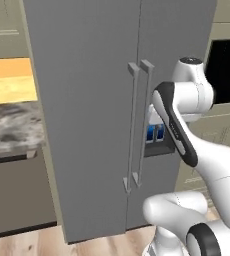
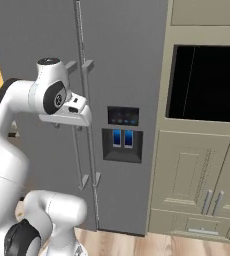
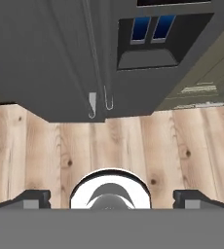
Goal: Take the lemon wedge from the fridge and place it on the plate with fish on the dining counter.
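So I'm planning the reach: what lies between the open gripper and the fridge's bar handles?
In the hand view, bare wood floor separates the open gripper from the closed fridge and its handles.

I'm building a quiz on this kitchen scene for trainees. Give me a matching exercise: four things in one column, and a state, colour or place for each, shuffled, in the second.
Things:
1. fridge
2. gripper
3. dispenser panel
4. floor

Descriptions:
A. pale wood planks
B. set in the fridge's right-hand door, with two blue windows
C. grey, both doors shut
D. open, jaws wide apart, holding nothing

Pairs: 1-C, 2-D, 3-B, 4-A
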Robot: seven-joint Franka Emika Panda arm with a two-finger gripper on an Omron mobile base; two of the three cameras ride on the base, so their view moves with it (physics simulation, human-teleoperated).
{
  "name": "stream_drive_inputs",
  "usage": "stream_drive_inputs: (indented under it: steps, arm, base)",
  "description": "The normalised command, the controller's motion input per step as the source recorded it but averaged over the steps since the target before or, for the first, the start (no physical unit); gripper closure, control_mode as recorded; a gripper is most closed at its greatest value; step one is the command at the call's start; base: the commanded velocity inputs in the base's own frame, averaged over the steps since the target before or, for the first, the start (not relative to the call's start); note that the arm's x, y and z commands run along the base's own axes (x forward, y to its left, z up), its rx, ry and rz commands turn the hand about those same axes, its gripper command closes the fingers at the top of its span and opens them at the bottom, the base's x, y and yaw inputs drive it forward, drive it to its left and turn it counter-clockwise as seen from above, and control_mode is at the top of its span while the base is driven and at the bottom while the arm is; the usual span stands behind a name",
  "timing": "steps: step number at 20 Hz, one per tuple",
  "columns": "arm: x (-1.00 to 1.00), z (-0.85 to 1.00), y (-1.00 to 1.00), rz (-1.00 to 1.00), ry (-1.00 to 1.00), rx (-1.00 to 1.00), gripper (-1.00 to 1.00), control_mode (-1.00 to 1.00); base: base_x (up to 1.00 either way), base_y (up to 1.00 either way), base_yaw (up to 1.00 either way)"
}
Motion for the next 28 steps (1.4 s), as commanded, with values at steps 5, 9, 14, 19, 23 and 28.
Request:
stream_drive_inputs:
  steps: [5,9,14,19,23,28]
  arm:
    - [0.00,0.00,0.00,0.00,0.00,0.00,-1.00,1.00]
    - [0.00,0.00,0.00,0.00,0.00,0.00,-1.00,1.00]
    - [0.00,0.00,0.00,0.00,0.00,0.00,-1.00,1.00]
    - [0.00,0.00,0.00,0.00,0.00,0.00,-1.00,1.00]
    - [0.00,0.00,0.00,0.00,0.00,0.00,-1.00,1.00]
    - [0.00,0.00,0.00,0.00,0.00,0.00,-1.00,1.00]
  base:
    - [-0.31,0.17,0.00]
    - [-0.41,0.11,0.00]
    - [-0.26,0.00,0.00]
    - [-0.23,0.02,0.00]
    - [-0.05,0.20,0.00]
    - [-0.20,0.29,0.00]
